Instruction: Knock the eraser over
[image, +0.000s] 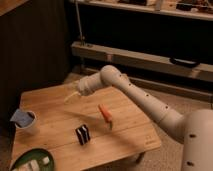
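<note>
The eraser (82, 134), a small black block with white stripes, stands on the wooden table (130, 137) near its front middle. My gripper (70, 96) hangs over the back left part of the table. It is well above and behind the eraser and does not touch it. The white arm (145, 102) reaches to it from the right.
An orange carrot-shaped piece (105, 115) lies just right of and behind the eraser. A white cup (26, 122) with something blue in it stands at the table's left edge. A green plate (22, 160) sits at the front left corner. A pale bench runs behind the table.
</note>
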